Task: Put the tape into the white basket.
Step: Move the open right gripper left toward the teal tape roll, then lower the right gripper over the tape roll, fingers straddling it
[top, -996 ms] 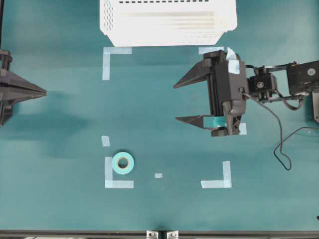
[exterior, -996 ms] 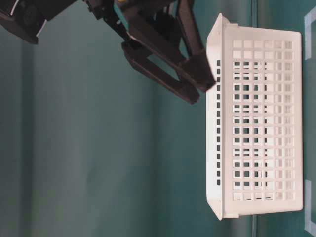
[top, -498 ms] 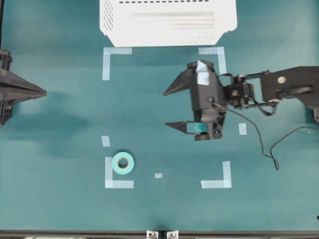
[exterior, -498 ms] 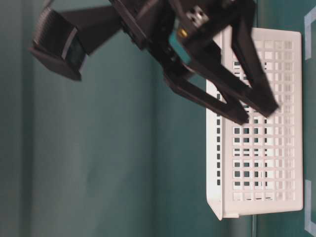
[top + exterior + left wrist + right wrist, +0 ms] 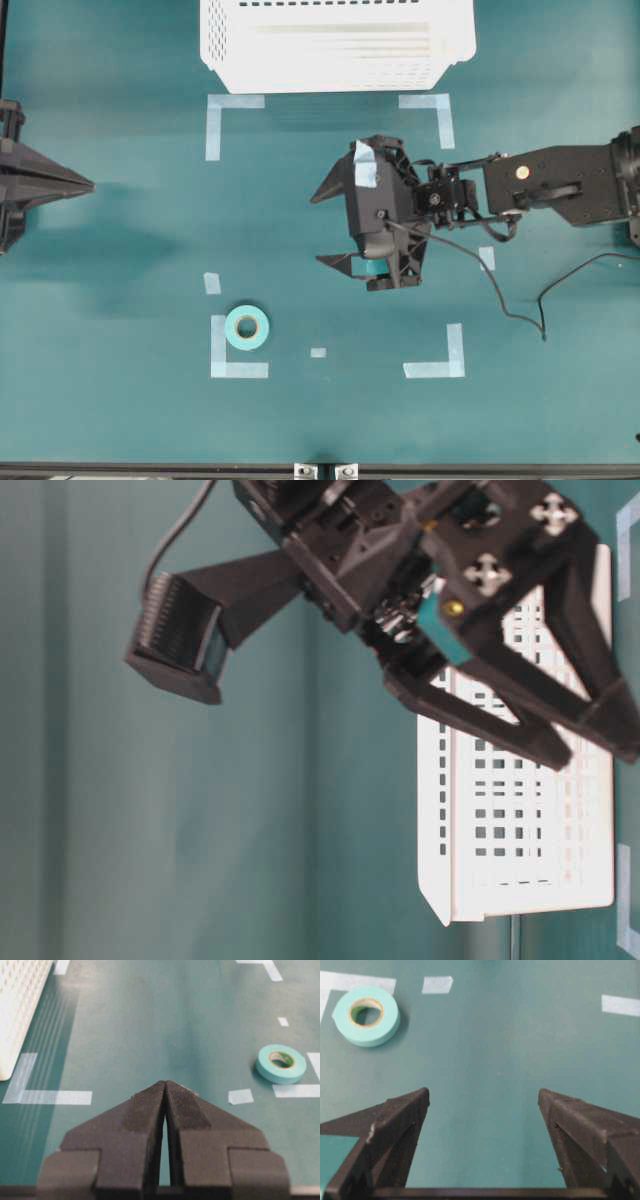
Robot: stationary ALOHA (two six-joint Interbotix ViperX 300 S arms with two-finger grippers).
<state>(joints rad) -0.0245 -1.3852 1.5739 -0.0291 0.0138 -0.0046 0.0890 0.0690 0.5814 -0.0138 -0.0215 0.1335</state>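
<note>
Right pincer (image 5: 325, 224) hangs wide and empty above the teal counter (image 5: 140, 420); overhead, the small teal-green ring-shaped tape roll (image 5: 247, 327) lies flat ahead of its tips and off to one side, nearer it than the shut left pincer (image 5: 80, 184). Table-level shows the right pincer with the large white slotted plastic basket (image 5: 520, 870) behind. Right wrist: the roll sits up-left of the jaws.

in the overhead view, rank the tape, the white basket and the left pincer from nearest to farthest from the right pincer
From the open right pincer:
1. The tape, below and to its left, lying on the mat.
2. The white basket, above it at the top edge.
3. The left pincer, shut, far off at the left edge.
Tape and basket are fairly close; the tape looks slightly nearer.
</note>
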